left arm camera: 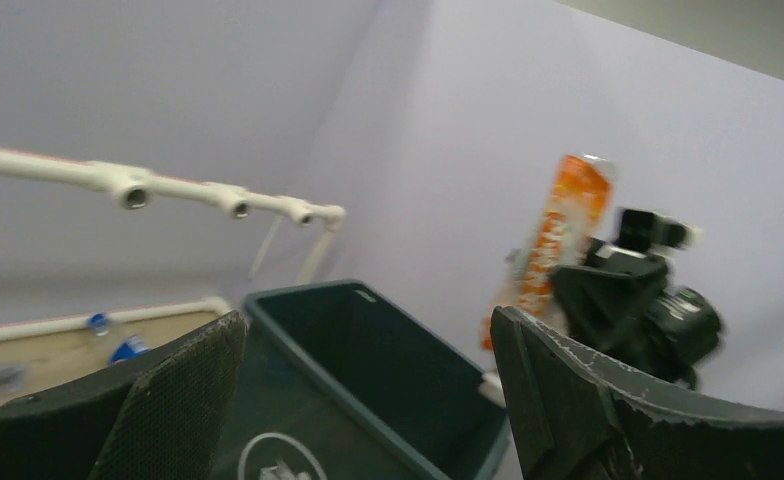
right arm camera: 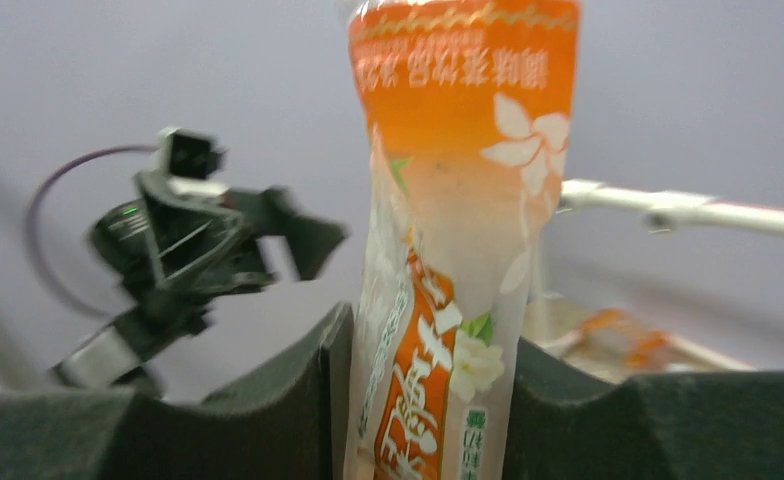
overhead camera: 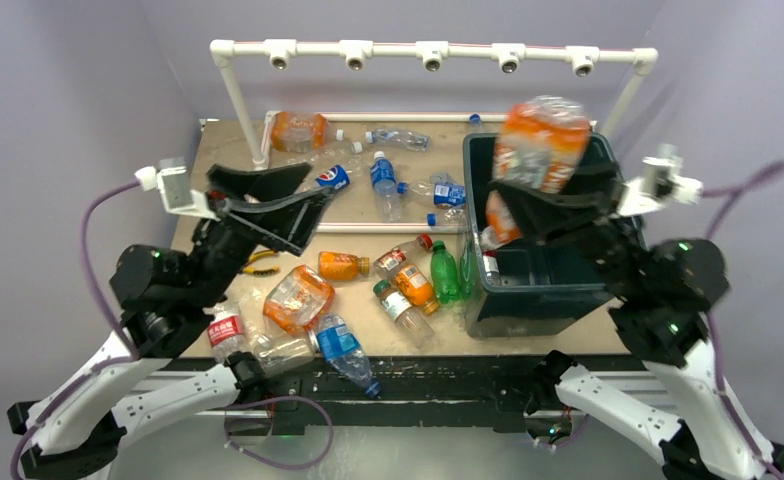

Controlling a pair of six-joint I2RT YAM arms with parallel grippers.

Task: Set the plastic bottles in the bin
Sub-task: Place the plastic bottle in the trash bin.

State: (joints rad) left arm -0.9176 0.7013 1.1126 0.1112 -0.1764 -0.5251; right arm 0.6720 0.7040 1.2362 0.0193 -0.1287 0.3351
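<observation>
My right gripper [overhead camera: 543,188] grips the orange bottle [overhead camera: 541,138], left gripper [overhead camera: 315,185] gapes empty, so I centre over the bin [overhead camera: 533,300] before releasing.

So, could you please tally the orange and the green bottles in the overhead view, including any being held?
Orange bottles: 5, four lying on the table and one long one in the right gripper.
Green bottles: 1 clearly seen.
Total: 6.
</observation>
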